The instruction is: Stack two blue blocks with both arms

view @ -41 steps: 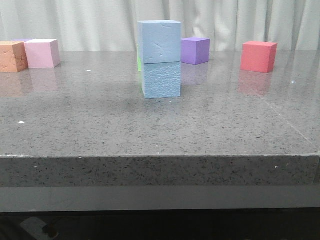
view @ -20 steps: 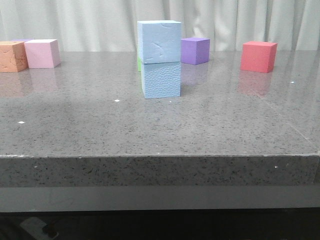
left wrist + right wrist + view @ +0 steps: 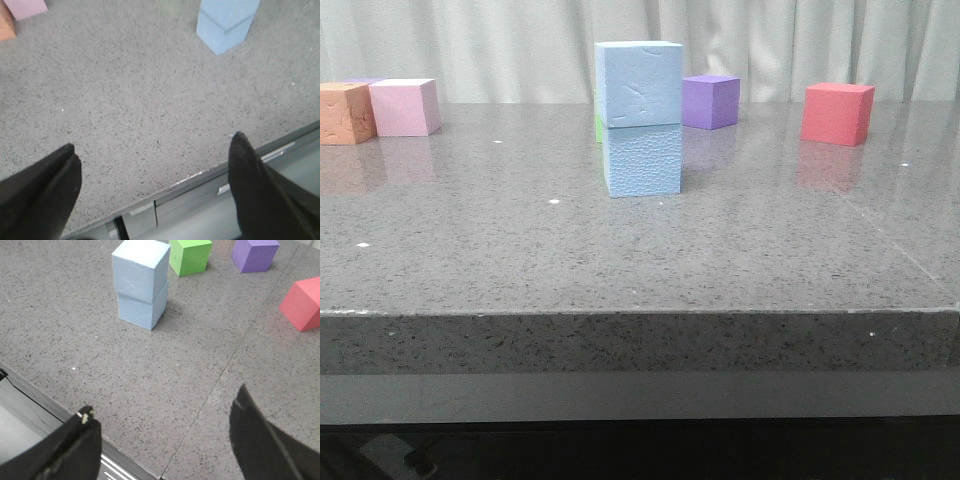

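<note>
Two pale sky-blue foam cubes stand stacked mid-table: upper cube squarely on lower cube, on the grey speckled stone table. Left gripper and right gripper both spread wide, fingers empty, well back near the table's edge. Foam likely light, soft, grippy; squeeze opposite flat side faces gently.

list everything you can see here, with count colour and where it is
blue blocks: 2, pale sky blue, stacked one on the other mid-table
green cube: 1, bright green, behind the stack, mostly hidden in the front view
purple cube: 1, purple, far side, right of the stack
red cube: 1, red, far right
pink cube: 1, pink, far left
orange cube: 1, orange, left of the pink one
table: 1, grey speckled stone
left gripper: 1, black, open, near the table's front edge
right gripper: 1, black, open, near the front edge
</note>
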### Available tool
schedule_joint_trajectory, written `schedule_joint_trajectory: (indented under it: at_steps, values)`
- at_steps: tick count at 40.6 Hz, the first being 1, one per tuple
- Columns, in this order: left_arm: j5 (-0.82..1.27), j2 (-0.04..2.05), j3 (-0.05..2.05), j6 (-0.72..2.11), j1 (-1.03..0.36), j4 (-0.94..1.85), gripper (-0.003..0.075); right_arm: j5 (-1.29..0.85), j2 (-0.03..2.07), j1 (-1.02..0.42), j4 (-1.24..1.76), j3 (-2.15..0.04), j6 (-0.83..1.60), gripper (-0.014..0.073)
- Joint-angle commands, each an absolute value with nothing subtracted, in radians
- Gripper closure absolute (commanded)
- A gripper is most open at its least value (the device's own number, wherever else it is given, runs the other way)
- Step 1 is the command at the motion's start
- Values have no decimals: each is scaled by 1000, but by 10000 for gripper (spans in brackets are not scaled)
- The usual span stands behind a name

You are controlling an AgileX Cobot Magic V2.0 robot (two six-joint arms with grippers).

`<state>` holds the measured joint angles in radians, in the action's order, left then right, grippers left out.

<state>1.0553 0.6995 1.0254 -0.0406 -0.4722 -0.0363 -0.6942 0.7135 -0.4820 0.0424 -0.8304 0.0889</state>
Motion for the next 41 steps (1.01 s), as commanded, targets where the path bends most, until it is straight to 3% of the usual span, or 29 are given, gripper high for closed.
schedule_joint_trajectory:
  at_steps: [1,17,21,26,34,39,41]
  values:
    - [946,585,983,-56,-475,-34,135,-638,709,-475,43,-854,98,50]
    - [916,446,846,-56,-475,-33,135,-645,709,-475,44,-854,98,50]
    - [894,446,835,-56,-475,-32,177,-644,709,-475,44,-854,98,62]
    - [862,446,831,-56,-475,-32,350,-643,709,-475,44,-854,98,198]
    - [824,446,831,-56,-475,-32,624,-643,709,-475,64,-854,98,561]
    - [817,446,831,-56,-475,-32,739,-643,709,-475,70,-854,98,713]
    - [814,446,831,-56,-475,-32,741,-639,709,-475,72,-854,98,708]
